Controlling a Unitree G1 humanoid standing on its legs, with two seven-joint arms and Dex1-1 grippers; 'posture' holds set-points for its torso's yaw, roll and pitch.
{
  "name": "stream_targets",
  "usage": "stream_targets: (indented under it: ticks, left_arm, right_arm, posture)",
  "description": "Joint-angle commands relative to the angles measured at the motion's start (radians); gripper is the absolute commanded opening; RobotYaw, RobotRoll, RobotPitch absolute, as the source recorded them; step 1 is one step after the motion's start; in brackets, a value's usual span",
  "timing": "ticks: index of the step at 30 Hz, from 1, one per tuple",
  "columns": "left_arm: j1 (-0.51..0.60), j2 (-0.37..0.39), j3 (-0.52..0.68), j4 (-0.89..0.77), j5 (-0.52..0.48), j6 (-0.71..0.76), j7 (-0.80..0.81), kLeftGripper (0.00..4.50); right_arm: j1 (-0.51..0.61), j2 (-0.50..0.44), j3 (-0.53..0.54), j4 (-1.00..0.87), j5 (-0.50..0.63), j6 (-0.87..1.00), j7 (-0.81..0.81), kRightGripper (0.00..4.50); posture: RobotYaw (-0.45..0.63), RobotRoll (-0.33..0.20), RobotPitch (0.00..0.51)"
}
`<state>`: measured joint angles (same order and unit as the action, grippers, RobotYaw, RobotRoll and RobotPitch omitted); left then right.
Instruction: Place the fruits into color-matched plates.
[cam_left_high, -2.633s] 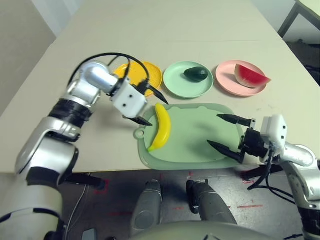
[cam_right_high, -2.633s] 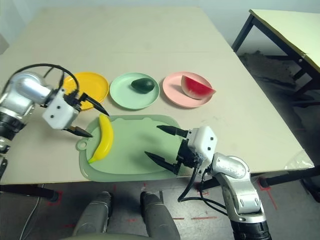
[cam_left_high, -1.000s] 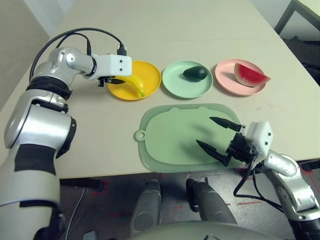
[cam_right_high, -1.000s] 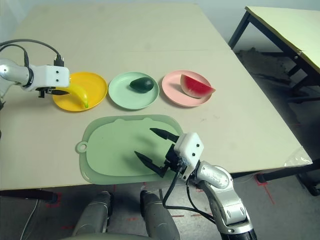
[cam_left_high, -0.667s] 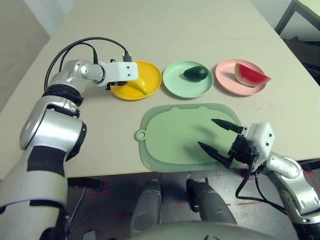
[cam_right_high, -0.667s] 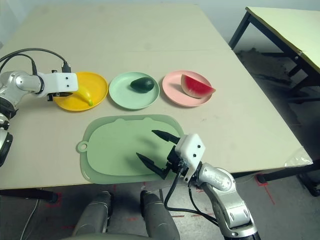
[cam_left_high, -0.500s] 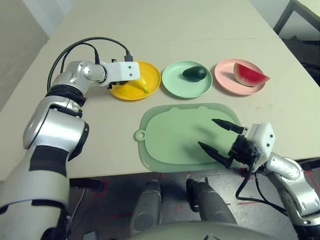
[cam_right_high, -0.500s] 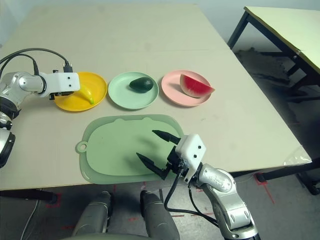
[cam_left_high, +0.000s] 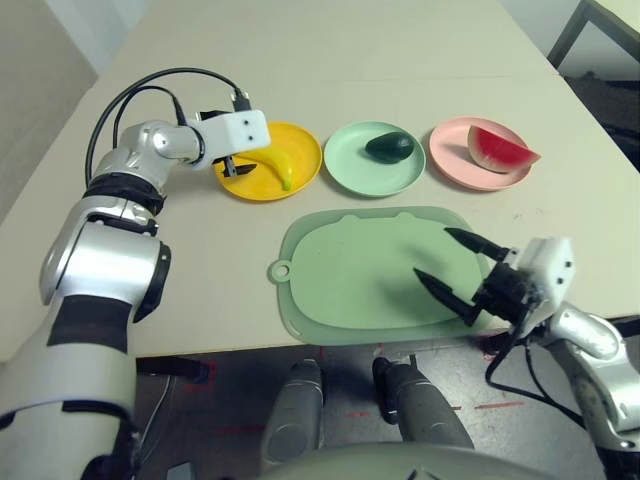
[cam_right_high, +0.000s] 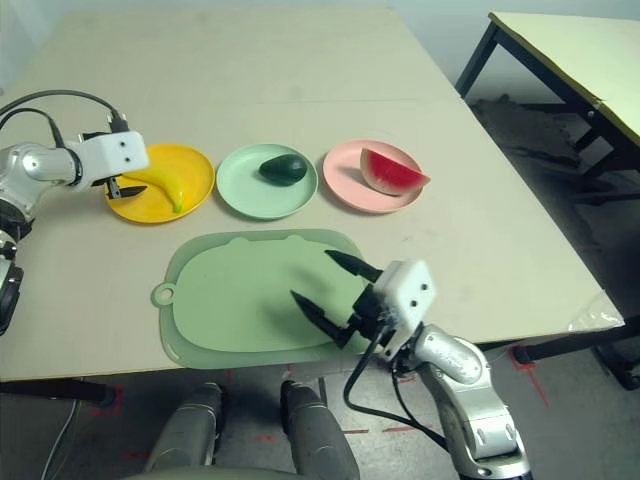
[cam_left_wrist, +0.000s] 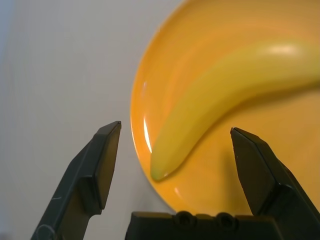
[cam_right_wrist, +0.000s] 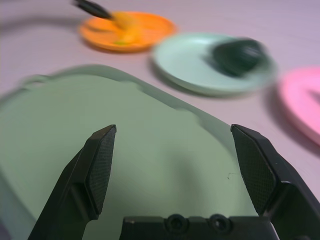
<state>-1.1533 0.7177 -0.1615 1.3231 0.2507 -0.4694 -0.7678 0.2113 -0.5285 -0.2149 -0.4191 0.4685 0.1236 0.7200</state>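
Note:
The yellow banana (cam_left_high: 272, 165) lies in the yellow-orange plate (cam_left_high: 303, 150), at the left of the row. My left gripper (cam_left_wrist: 175, 129) is open at that plate's left rim, its two fingers either side of the banana's near tip without touching it. A dark green avocado (cam_left_high: 390, 147) rests in the mint green plate (cam_left_high: 350, 172). The red watermelon wedge (cam_left_high: 500, 150) sits in the pink plate (cam_left_high: 452, 165). My right gripper (cam_left_high: 432, 253) hangs open over the right part of the cutting mat, holding nothing.
A large light-green cutting mat (cam_left_high: 345, 280) lies near the table's front edge with nothing on it. A second table (cam_right_high: 570, 50) stands off to the right. The far half of the beige tabletop is bare.
My left gripper has opened and let go of the banana, which now lies in the yellow-orange plate. The right gripper has shifted a little to the right over the mat.

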Motion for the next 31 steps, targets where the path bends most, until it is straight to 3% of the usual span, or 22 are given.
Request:
stream_targets:
  ticks: [1, 5, 9, 13, 16, 22, 31]
  left_arm:
    - [0.082, 0.018, 0.174, -0.041, -0.181, 0.045, -0.049, 4.44]
    - [0.241, 0.003, 0.372, -0.141, -0.381, 0.129, -0.042, 4.44]
    - [0.416, -0.049, 0.521, -0.333, -0.536, 0.249, 0.047, 4.44]
    - [0.627, -0.118, 0.574, -0.629, -0.596, 0.375, 0.172, 4.44]
    - [0.723, -0.161, 0.588, -0.790, -0.618, 0.460, 0.256, 4.44]
    - [0.784, -0.205, 0.567, -0.905, -0.626, 0.543, 0.312, 4.44]
    - [0.780, -0.223, 0.550, -0.946, -0.631, 0.572, 0.320, 4.44]
  right_arm:
    - [0.015, -0.023, -0.141, 0.105, 0.042, -0.008, -0.007, 4.50]
    - [-0.088, -0.047, -0.277, 0.372, 0.042, -0.059, -0.040, 4.50]
    - [-0.240, -0.107, -0.321, 0.664, 0.000, -0.149, -0.030, 4.50]
    - [-0.435, -0.184, -0.276, 0.952, -0.081, -0.273, 0.011, 4.50]
    - [-0.581, -0.219, -0.247, 1.166, -0.133, -0.351, 0.016, 4.50]
    - [-0.760, -0.214, -0.200, 1.408, -0.198, -0.440, -0.033, 4.50]
    - [-0.752, -0.236, -0.219, 1.464, -0.198, -0.488, -0.066, 4.50]
  posture:
    - [-0.06, 0.000, 0.209]
    - [-0.01, 0.000, 0.220]
    - [0.03, 0.000, 0.217]
    - [0.06, 0.000, 0.215]
    - [0.07, 0.000, 0.219]
    - [0.13, 0.000, 0.232]
    - [0.13, 0.000, 0.251]
